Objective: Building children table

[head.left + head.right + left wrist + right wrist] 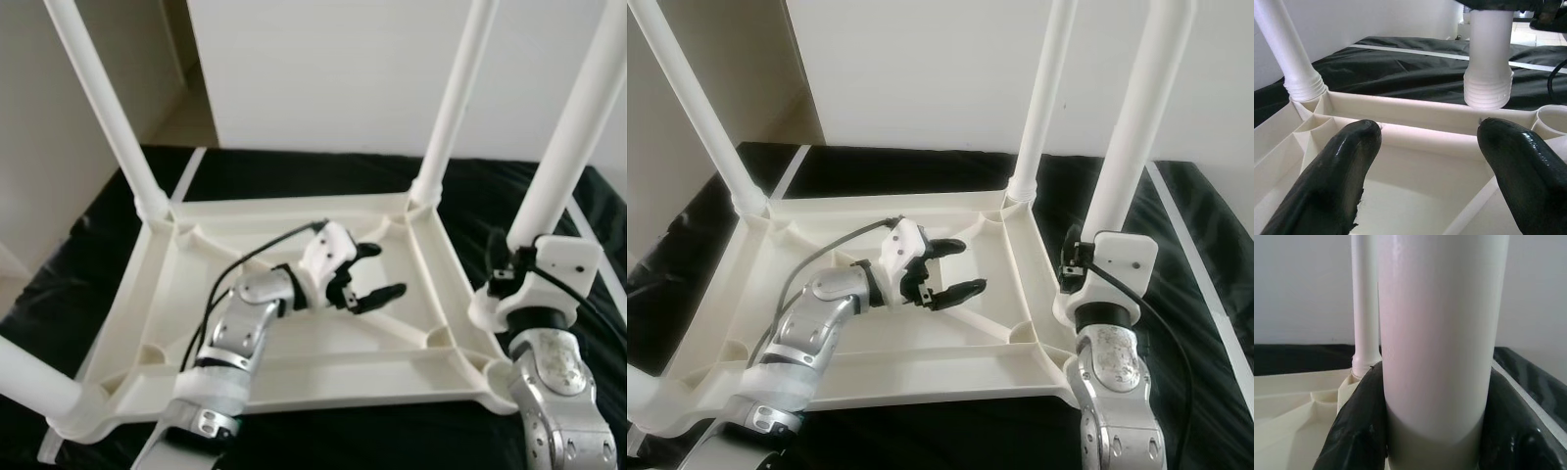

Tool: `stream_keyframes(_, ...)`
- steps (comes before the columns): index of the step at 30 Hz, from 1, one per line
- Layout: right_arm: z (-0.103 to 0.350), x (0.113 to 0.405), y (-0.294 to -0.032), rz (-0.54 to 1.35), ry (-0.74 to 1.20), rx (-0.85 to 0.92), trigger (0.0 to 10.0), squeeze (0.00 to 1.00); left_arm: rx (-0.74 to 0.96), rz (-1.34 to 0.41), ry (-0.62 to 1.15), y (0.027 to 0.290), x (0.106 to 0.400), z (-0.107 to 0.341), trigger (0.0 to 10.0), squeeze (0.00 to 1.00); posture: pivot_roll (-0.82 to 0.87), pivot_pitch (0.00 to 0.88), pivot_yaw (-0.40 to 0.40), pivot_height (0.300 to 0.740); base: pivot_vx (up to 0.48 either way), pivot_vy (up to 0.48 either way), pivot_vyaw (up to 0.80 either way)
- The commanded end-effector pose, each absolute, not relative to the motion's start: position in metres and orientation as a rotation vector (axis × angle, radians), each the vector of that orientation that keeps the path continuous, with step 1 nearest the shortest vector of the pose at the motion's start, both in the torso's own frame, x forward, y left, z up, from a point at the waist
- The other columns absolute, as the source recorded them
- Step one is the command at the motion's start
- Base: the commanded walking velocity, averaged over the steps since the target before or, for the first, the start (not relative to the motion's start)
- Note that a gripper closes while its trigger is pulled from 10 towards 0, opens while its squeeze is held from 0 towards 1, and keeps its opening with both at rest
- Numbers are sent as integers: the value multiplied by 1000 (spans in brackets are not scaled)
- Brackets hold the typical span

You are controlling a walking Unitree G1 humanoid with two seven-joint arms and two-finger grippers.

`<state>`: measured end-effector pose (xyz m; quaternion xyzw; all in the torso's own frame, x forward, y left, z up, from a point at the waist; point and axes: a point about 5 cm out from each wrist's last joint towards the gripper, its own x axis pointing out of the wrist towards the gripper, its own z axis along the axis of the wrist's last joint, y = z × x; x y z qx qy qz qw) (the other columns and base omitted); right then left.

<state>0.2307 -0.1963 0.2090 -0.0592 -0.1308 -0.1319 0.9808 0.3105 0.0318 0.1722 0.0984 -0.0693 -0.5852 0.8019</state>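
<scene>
Right wrist view: right gripper [1432, 431] clenched around the near-right white cylindrical plastic table leg [1442, 333], a black finger [1359, 426] pressed on each side of the tube. Head views put that grip low on the leg, just above the corner socket.

White plastic children's table top [294, 377] lies upside down on a black sheet [323, 162] covering the work surface; ribbed underside faces up. Three legs stand up from the corners: far-left leg [103, 108], far-right leg [453, 103], near-left leg [34, 387]; the gripped one is held off its empty socket.

Left gripper [377, 272] hovers over the middle of the underside, released, fingers spread and holding nothing, pointing toward the right-hand rim. Left wrist view: both fingertips [1352, 147] sit just short of the frame's inner wall, with one leg seated in its socket behind it and another held with its threaded end out of the empty socket.

White wall [392, 59] behind the table.
</scene>
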Motion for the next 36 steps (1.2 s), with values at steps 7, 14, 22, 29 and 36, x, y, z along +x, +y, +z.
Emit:
stream_keyframes(7, 224, 229, -197, -282, -339, -136, 10000, 0, 219, -1003, -162, 42, 327, 175, 10000, 0, -60, 26, 2, 740, 0, 0, 0)
stream_keyframes(14, 229, 229, -195, -271, -361, -139, 10000, 0, 243, -970, -177, 43, 328, 176, 10000, 0, -62, 31, 1, 740, 0, 0, 0)
stream_keyframes(22, 222, 231, -194, -250, -327, -127, 10000, 0, 208, -956, -182, 43, 329, 180, 10000, 0, -62, 36, 0, 740, 0, 0, 0)
stream_keyframes(29, 225, 235, -191, -227, -350, -113, 10000, 0, 97, -932, -199, 47, 334, 192, 10000, 0, -54, 48, 4, 740, 0, 0, 0)
stream_keyframes(36, 245, 239, -190, -226, -432, -108, 10000, 0, 51, -924, -205, 48, 336, 198, 10000, 0, -53, 48, 3, 740, 0, 0, 0)
